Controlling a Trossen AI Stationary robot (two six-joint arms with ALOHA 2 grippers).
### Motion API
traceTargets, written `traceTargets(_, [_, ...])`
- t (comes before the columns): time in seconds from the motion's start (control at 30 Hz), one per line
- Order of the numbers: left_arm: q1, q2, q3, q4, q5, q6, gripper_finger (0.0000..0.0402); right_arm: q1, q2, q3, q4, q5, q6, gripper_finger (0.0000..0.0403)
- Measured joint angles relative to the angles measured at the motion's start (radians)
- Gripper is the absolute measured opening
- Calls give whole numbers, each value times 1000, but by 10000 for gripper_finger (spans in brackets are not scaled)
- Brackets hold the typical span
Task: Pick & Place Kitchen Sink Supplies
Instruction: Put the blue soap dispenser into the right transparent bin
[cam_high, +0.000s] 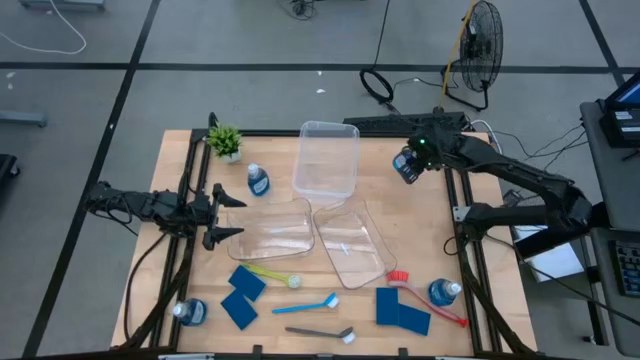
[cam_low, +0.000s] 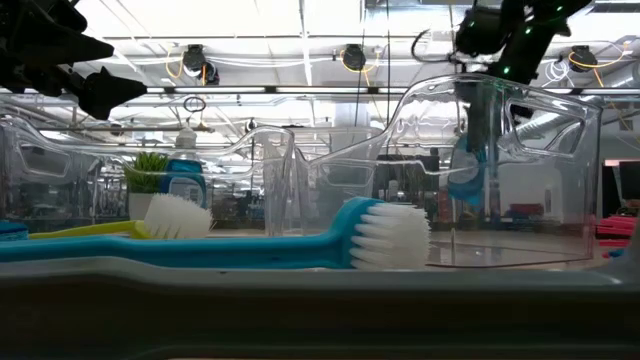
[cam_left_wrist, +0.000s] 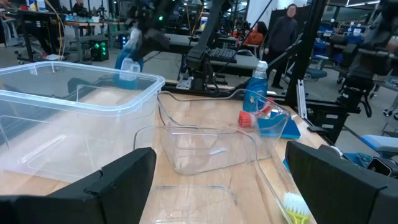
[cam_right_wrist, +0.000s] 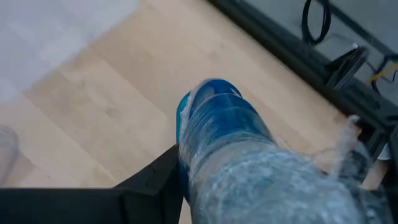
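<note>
My right gripper (cam_high: 412, 160) is shut on a clear bottle of blue liquid (cam_right_wrist: 217, 124), up over the table's far right part beside the far clear bin (cam_high: 328, 158). At the table's left edge my left gripper (cam_high: 222, 213) waits open and level, touching nothing. Three more bottles stand on the table: near the plant (cam_high: 258, 180), at the near left corner (cam_high: 190, 312) and at the near right (cam_high: 443, 292). Blue sponges (cam_high: 243, 295) (cam_high: 400, 310) lie flat near the front. Between them lie the yellow-green (cam_high: 270, 272), light-blue (cam_high: 305, 303), dark-grey (cam_high: 318, 332) and red (cam_high: 428, 302) brushes. My right gripper pinches the bottle's sides (cam_right_wrist: 193, 162) between its two fingers, one dark finger (cam_right_wrist: 155, 183) showing against it. The fingers slant down from the table's right side. The bottle is lifted clear of the table, its blue-filled end (cam_right_wrist: 211, 99) lower and farther out than the fingers.
Two more clear bins (cam_high: 270, 230) (cam_high: 352, 243) lie in the table's middle. A small green potted plant (cam_high: 225, 140) stands at the far left. Bare wood (cam_high: 420, 230) shows right of the bins. A fan and cables are on the floor beyond the table.
</note>
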Motion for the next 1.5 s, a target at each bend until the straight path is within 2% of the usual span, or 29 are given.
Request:
traceTargets(0.17, [0, 0, 0, 0, 0, 0, 361, 46, -98, 0, 14, -2, 8, 165])
traceTargets(0.4, [0, 0, 0, 0, 0, 0, 361, 178, -189, 0, 90, -2, 12, 166])
traceTargets(0.83, [0, 0, 0, 0, 0, 0, 361, 519, -167, 3, 352, -4, 69, 162])
traceTargets(1.0, [0, 0, 0, 0, 0, 0, 361, 645, -71, 88, 325, -1, 91, 161])
traceTargets(1.17, [0, 0, 0, 0, 0, 0, 361, 760, 85, 257, 259, 7, 90, 161])
traceTargets(1.37, [0, 0, 0, 0, 0, 0, 361, 834, 313, 536, -47, 37, 65, 161])
traceTargets(1.5, [0, 0, 0, 0, 0, 0, 361, 838, 431, 636, -223, 85, 61, 161])
